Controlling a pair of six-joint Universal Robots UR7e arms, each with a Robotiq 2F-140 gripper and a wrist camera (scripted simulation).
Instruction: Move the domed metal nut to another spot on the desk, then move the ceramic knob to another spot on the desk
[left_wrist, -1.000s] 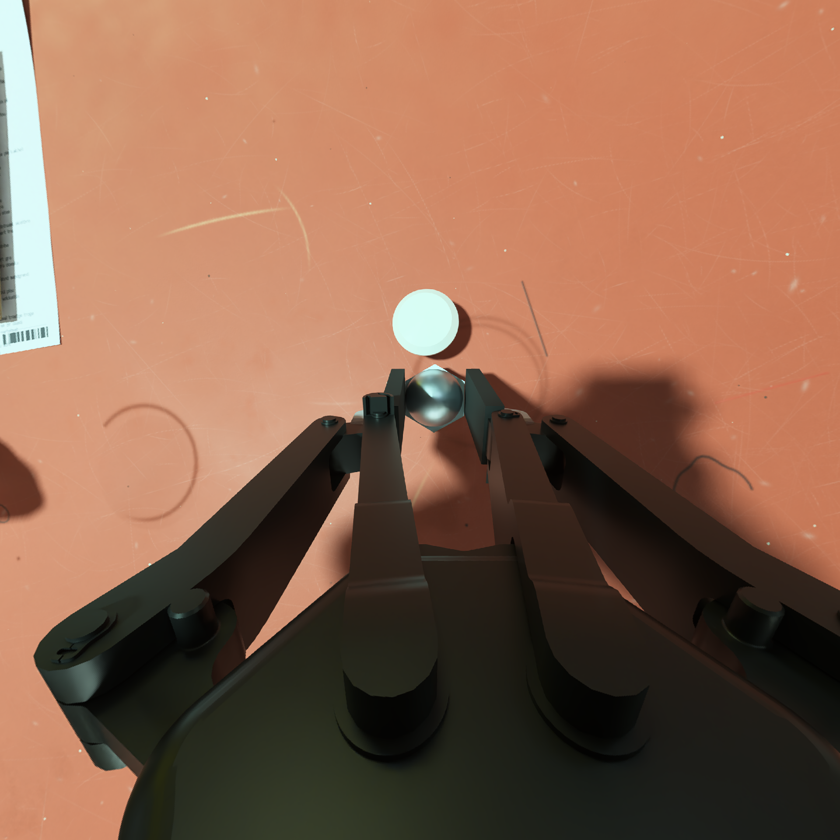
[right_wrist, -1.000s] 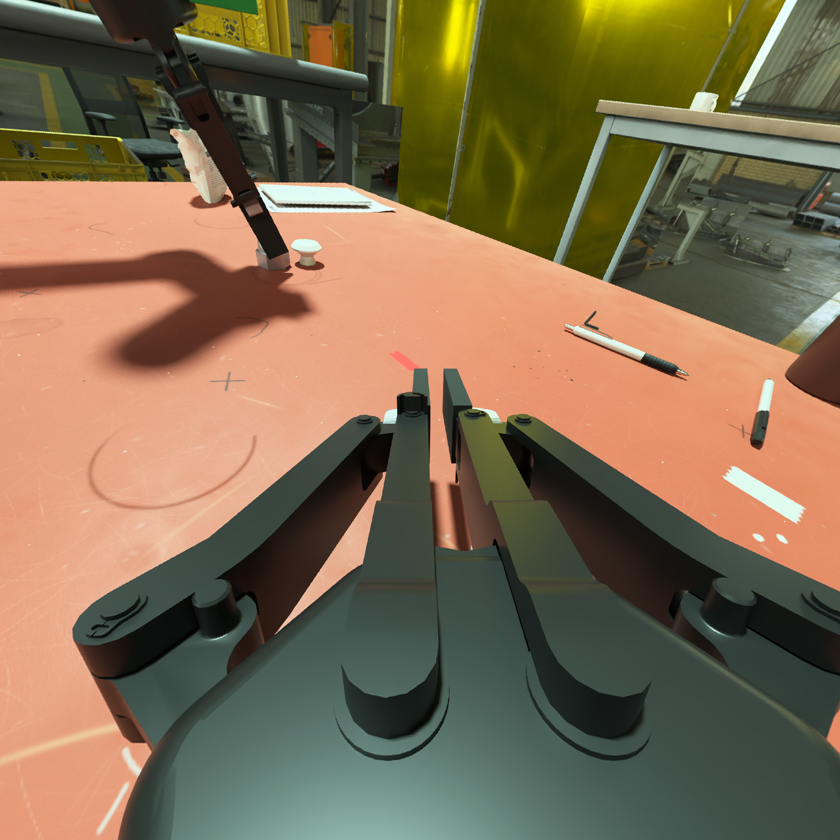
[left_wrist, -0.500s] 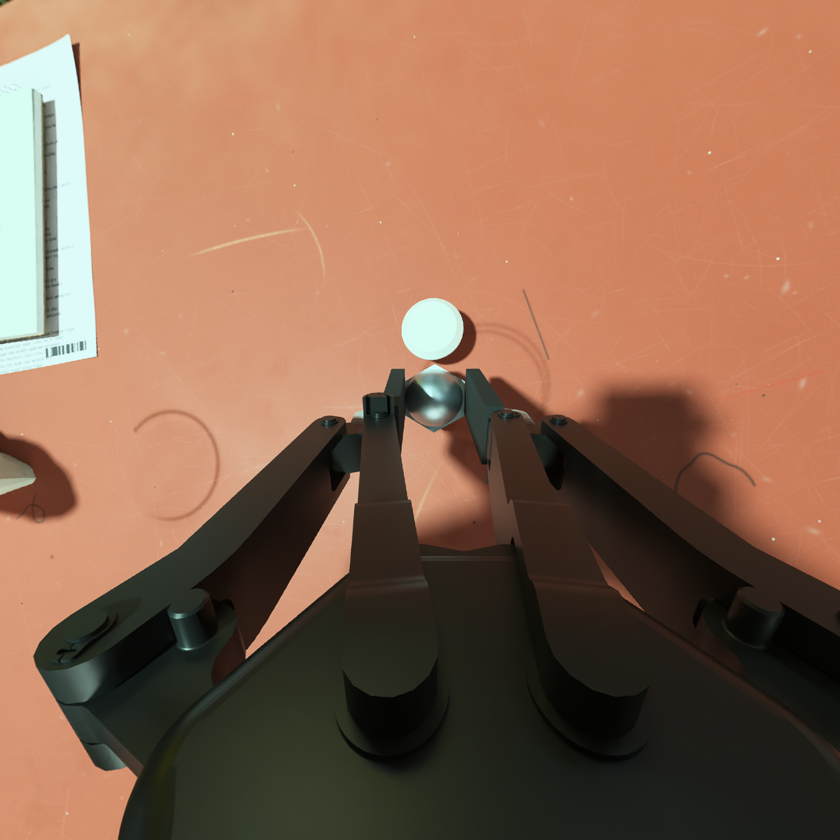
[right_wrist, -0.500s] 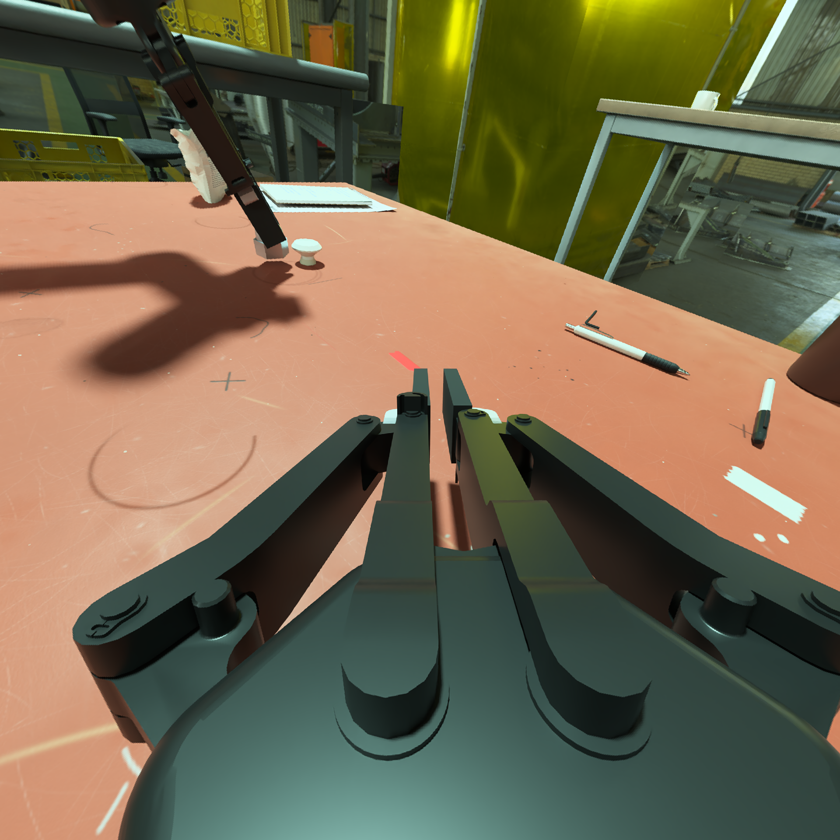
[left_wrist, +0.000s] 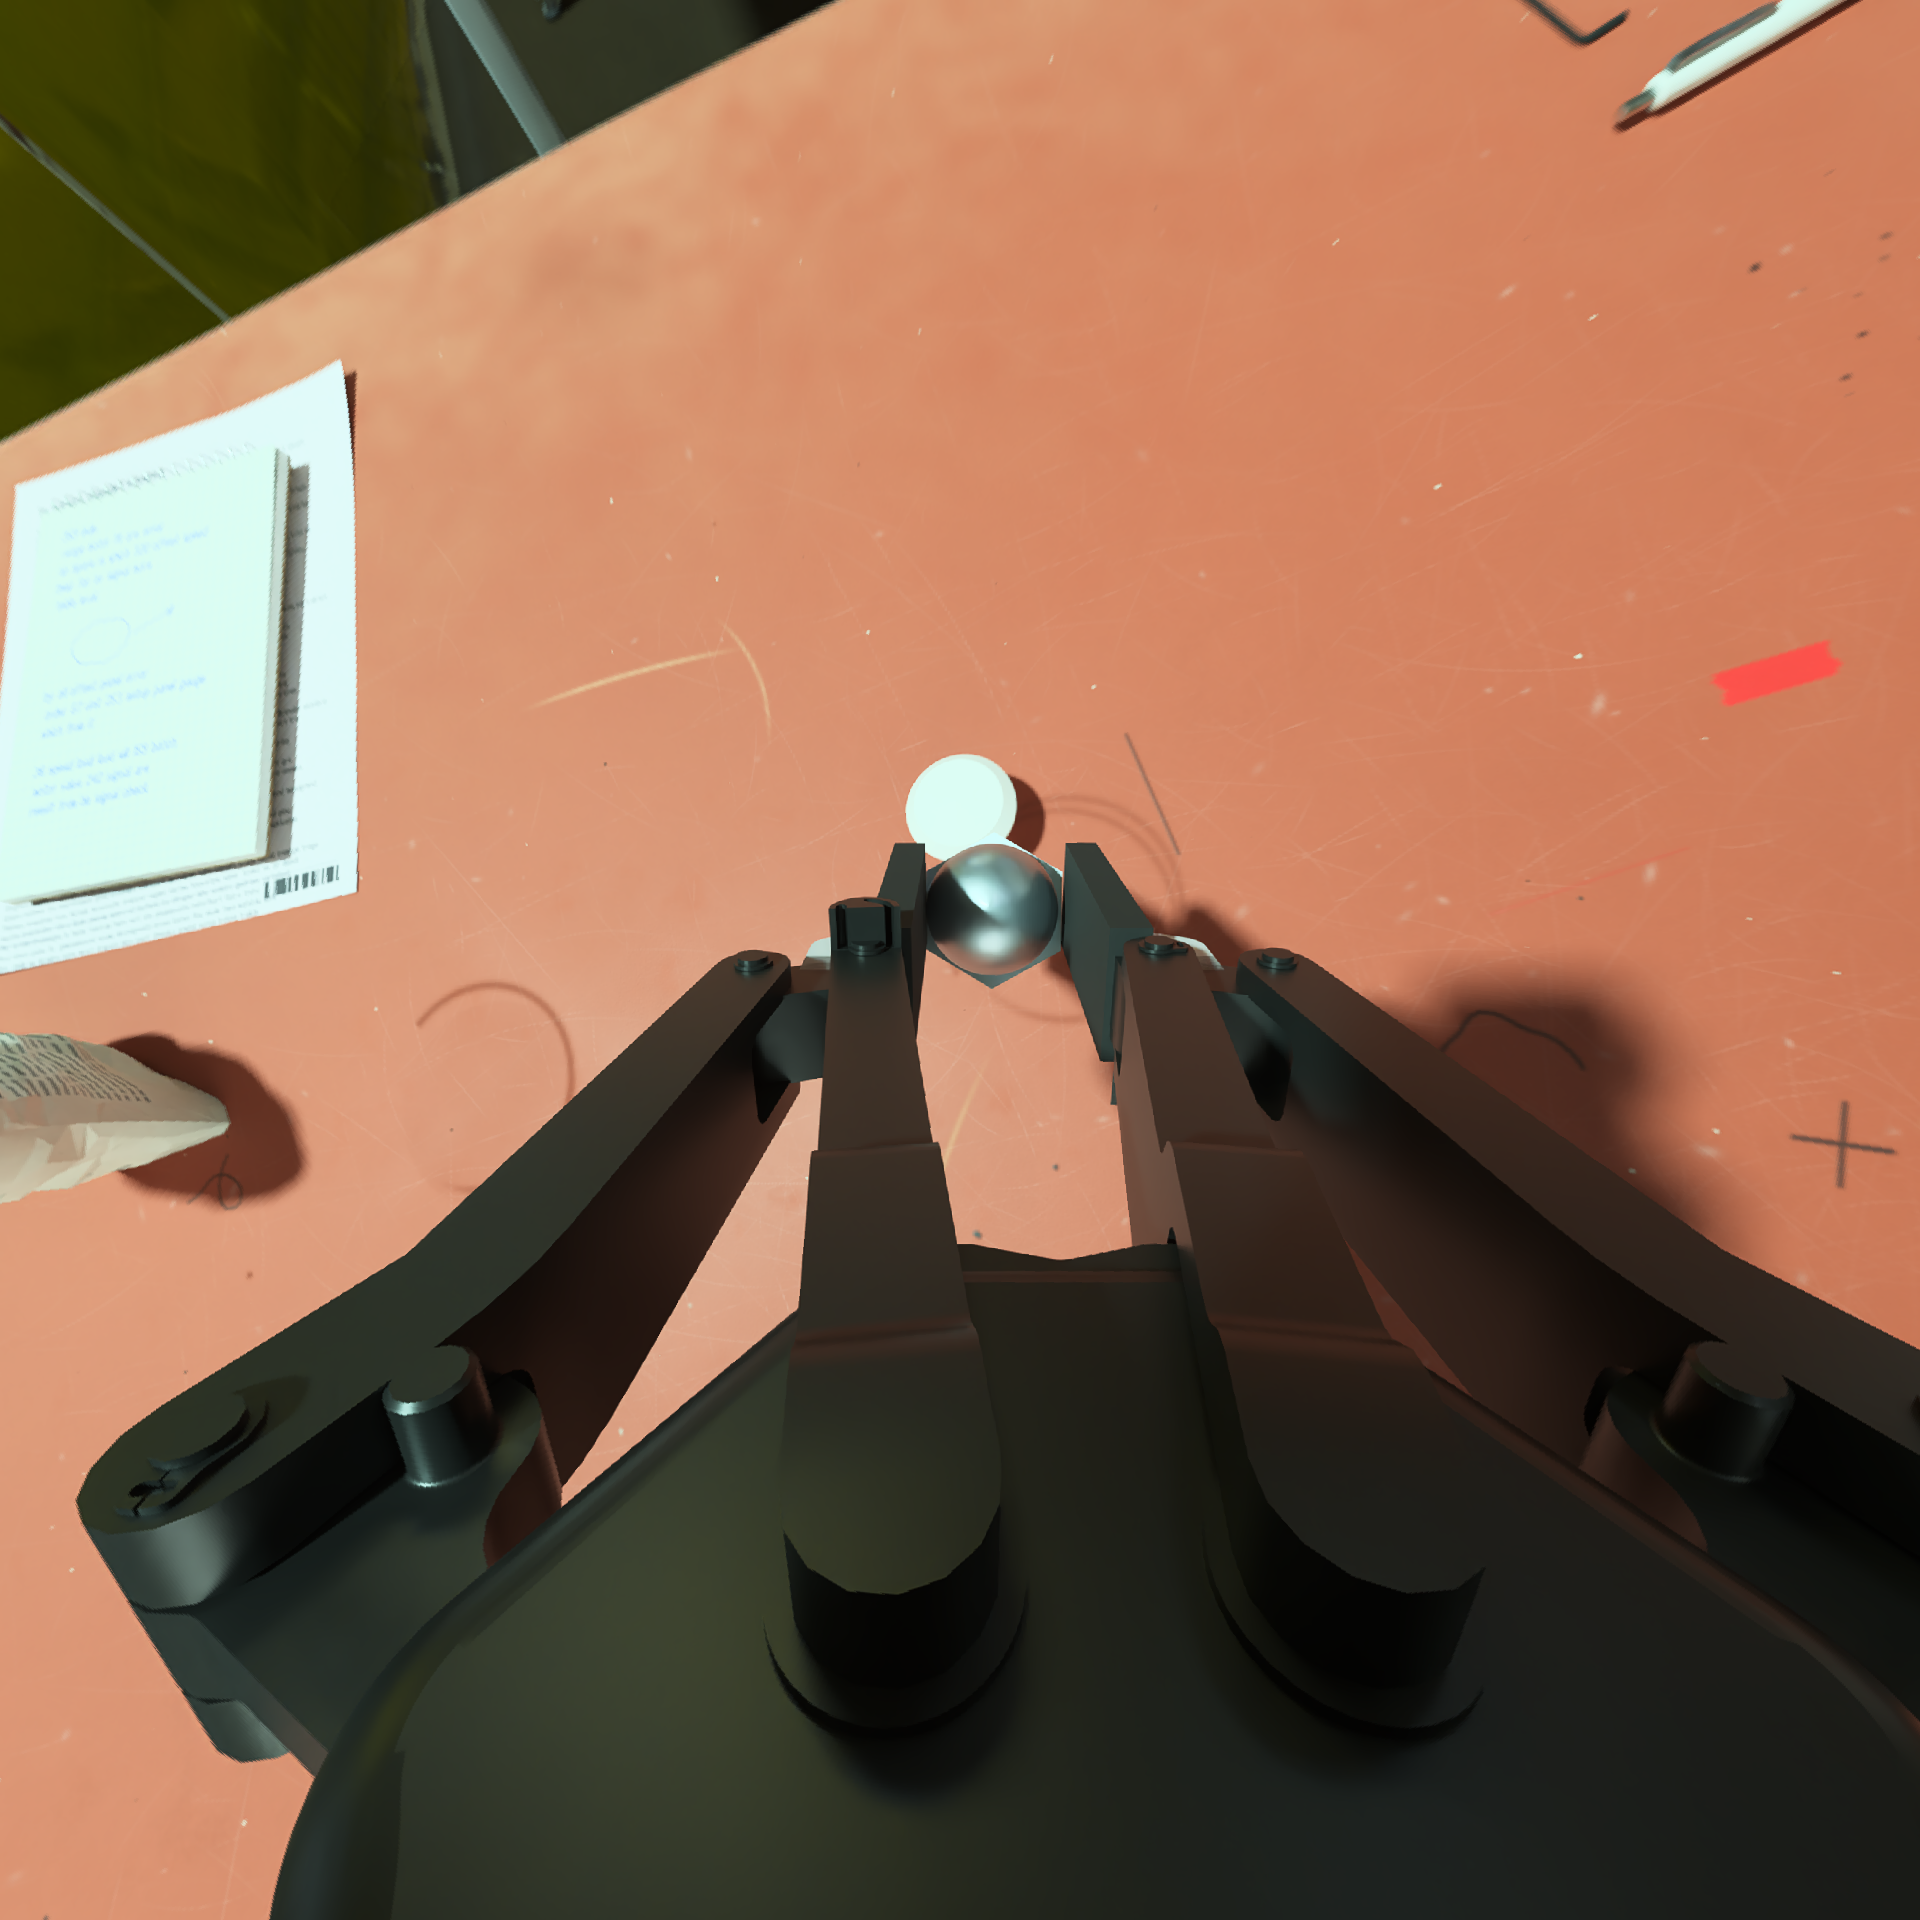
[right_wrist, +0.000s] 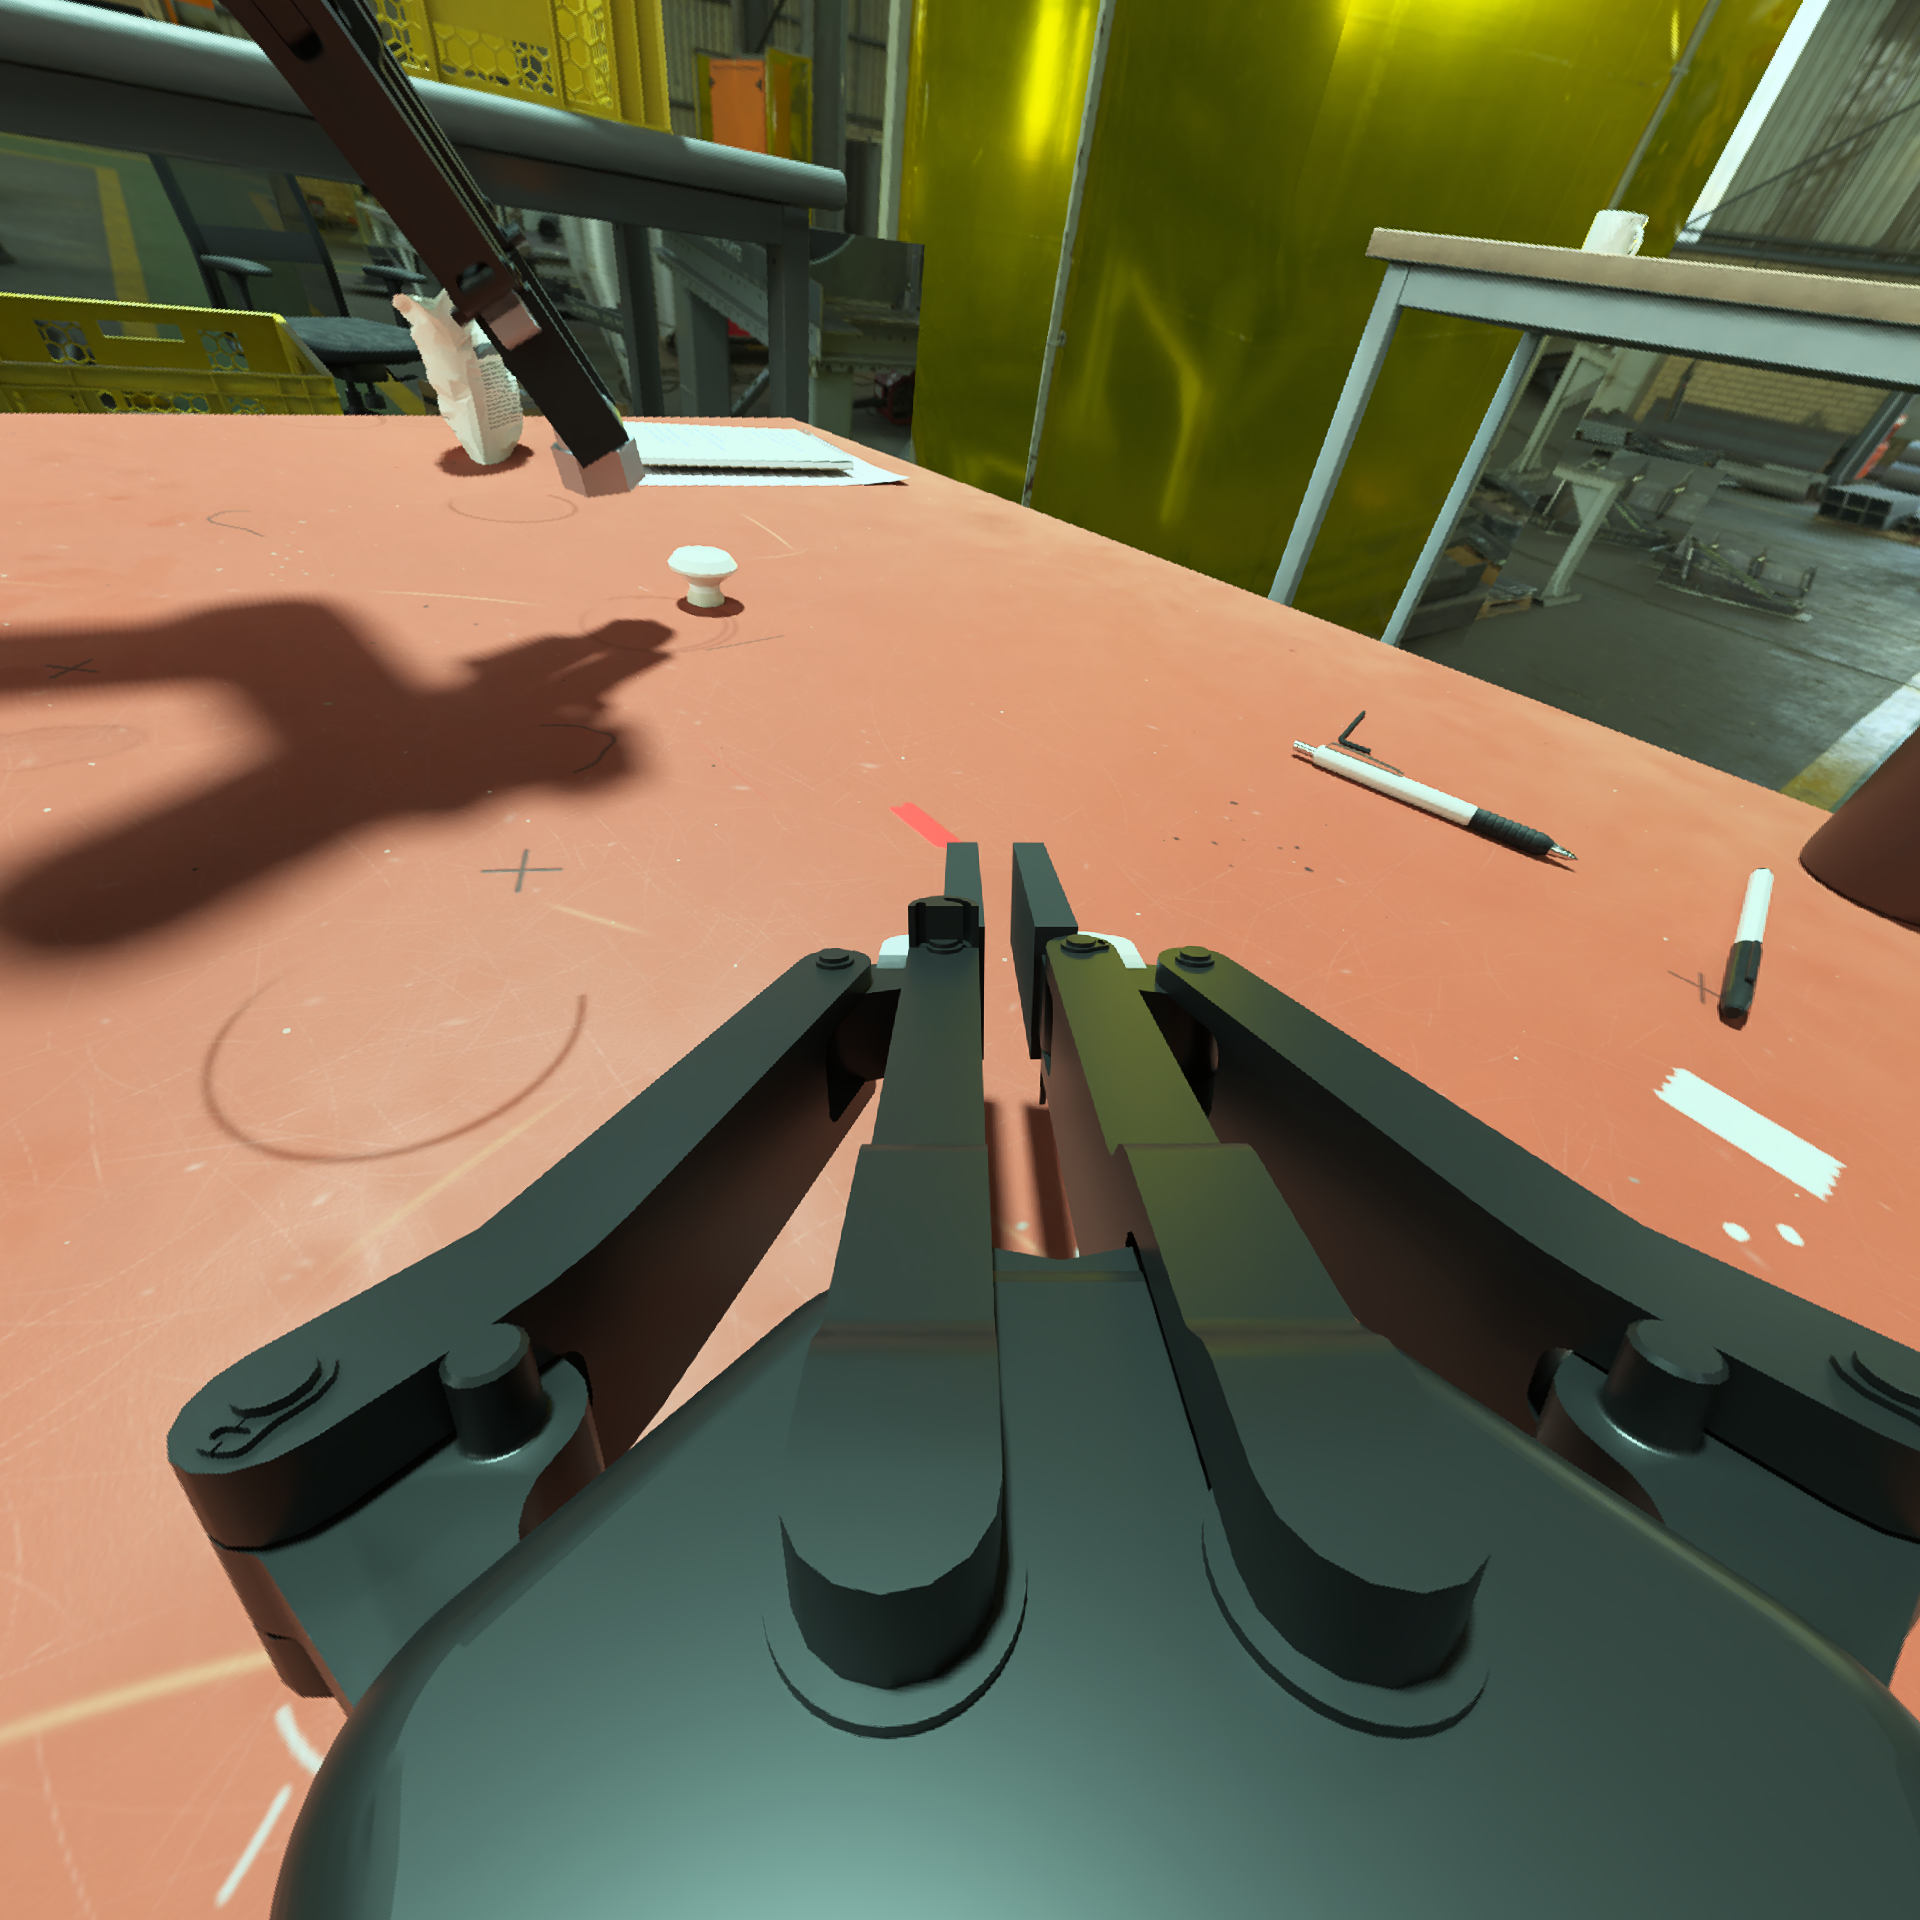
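Observation:
My left gripper (left_wrist: 992, 894) is shut on the domed metal nut (left_wrist: 990, 906), a shiny steel dome with a hex base, and holds it well above the red desk (left_wrist: 1351, 468). The right wrist view shows the nut (right_wrist: 601, 468) lifted at the left gripper's fingertips. The white ceramic knob (left_wrist: 958, 800) stands upright on the desk below, just beyond the nut; it also shows in the right wrist view (right_wrist: 703, 575), apart from the lifted nut. My right gripper (right_wrist: 995, 871) is shut and empty, low over the desk near a red tape mark (right_wrist: 923, 823).
A notepad on a printed sheet (left_wrist: 177, 665) lies at the left, with crumpled paper (left_wrist: 94, 1112) nearer. A white pen (right_wrist: 1434, 798), a small hex key (right_wrist: 1351, 731) and a marker (right_wrist: 1745, 945) lie at the right. The desk's far edge (left_wrist: 499, 177) is close.
My left gripper has risen with the nut, so the desk and knob look smaller and more of the desk shows. The right gripper has not moved.

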